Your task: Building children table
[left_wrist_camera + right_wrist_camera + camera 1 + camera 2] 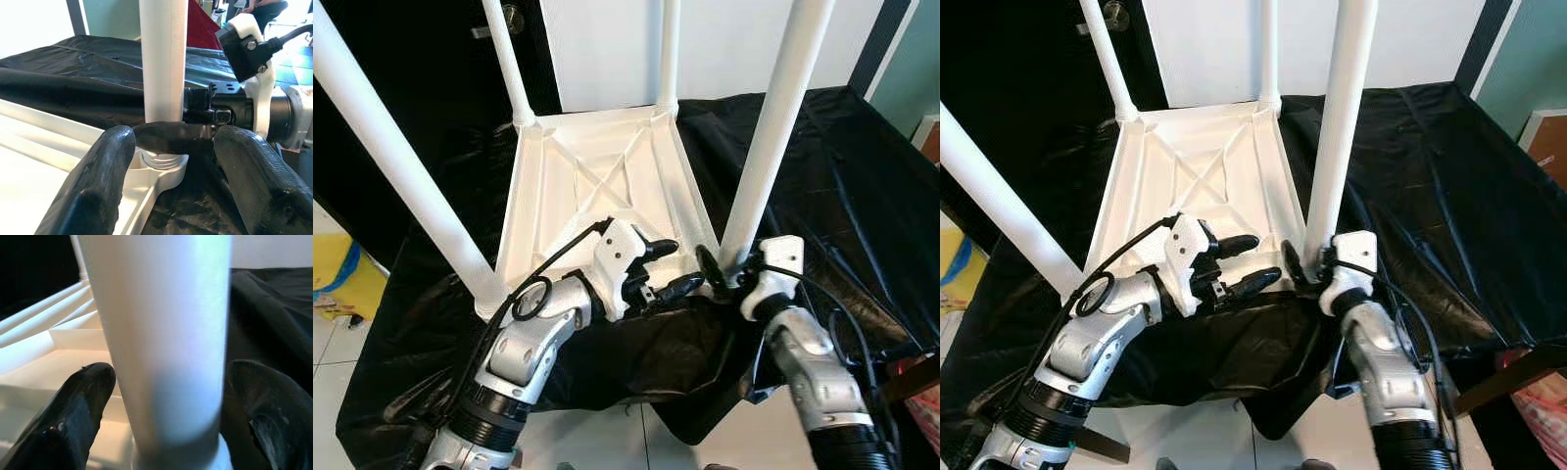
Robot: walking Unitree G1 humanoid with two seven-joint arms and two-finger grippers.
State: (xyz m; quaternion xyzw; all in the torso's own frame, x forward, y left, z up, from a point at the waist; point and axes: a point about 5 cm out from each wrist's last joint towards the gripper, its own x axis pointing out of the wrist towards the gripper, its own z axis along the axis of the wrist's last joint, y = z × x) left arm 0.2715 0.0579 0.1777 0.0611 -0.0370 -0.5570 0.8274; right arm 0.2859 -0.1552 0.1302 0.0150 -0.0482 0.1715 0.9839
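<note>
All 4 table legs (773, 127) cut off at top edge; person (264, 7) cropped.

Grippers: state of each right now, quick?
Left gripper: open, holding nothing, beside the near-right table leg.
Right gripper: fingers around that leg's base; firm grip cannot be told.

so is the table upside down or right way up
Upside down: the table lies top-down on the black sheet, ribbed underside showing, legs pointing up. The right gripper holds one leg.

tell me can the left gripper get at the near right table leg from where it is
Probably yes: the left gripper is open beside the near right leg, though the right gripper already straddles its base, one finger between them.
</note>
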